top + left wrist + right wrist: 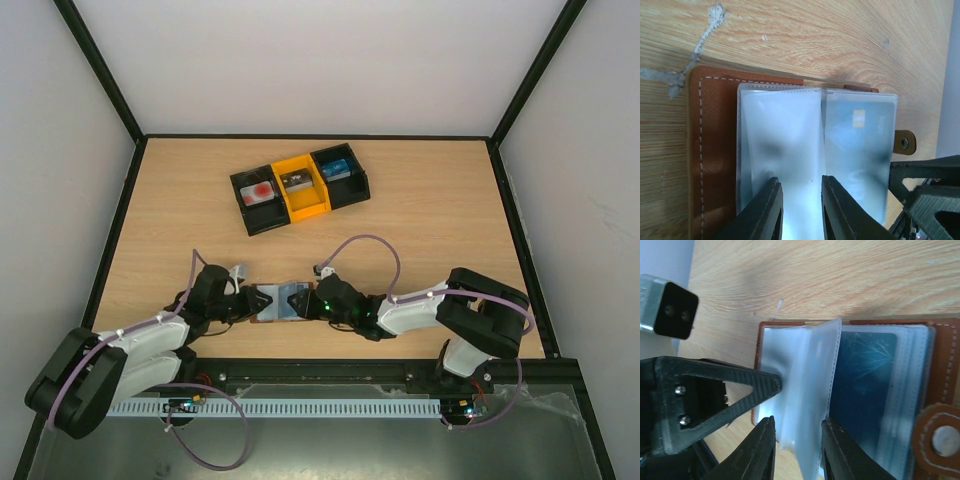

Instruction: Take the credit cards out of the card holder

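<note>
The brown card holder (279, 303) lies open near the table's front edge, between my two grippers. Its clear sleeves fan out. One sleeve holds a dark blue card (864, 374), which also shows in the left wrist view (857, 131). My left gripper (801, 206) is open, its fingers resting over a clear empty sleeve (780, 145). My right gripper (798, 450) is open with a raised sleeve page (807, 390) between its fingers. A whitish card with a red round mark (261, 192) lies in the tray. No red-pink card is in view.
The black-and-yellow three-part tray (312, 205) stands at the back middle, with a card in its yellow part (296, 180) and a blue card (336, 169) in its right part. The wallet's snap tab (940, 437) sits at the right. Black frame rails border the table.
</note>
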Tool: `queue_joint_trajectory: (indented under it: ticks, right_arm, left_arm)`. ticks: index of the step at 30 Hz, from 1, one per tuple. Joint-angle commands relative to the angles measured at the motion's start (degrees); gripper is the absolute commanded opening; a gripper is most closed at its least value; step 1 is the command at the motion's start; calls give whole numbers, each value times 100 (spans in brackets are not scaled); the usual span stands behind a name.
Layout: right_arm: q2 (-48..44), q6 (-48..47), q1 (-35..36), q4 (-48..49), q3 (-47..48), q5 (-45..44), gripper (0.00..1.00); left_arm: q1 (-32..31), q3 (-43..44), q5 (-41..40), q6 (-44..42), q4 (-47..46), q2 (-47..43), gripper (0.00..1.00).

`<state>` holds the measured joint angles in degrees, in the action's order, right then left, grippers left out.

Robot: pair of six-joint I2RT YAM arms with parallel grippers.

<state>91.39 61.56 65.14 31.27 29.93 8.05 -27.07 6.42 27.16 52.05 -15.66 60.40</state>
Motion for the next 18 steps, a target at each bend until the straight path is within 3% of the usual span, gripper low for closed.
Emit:
queue_joint_trajectory:
  ticks: [1, 18]
  right_arm:
    - [-35, 155, -11, 542, -65, 237, 27]
    - [376, 448, -10, 1097, 236, 838, 31]
  left_arm:
    - [-51, -182, -44, 86, -28, 156, 25]
    - [-149, -181, -27, 184, -179, 279, 25]
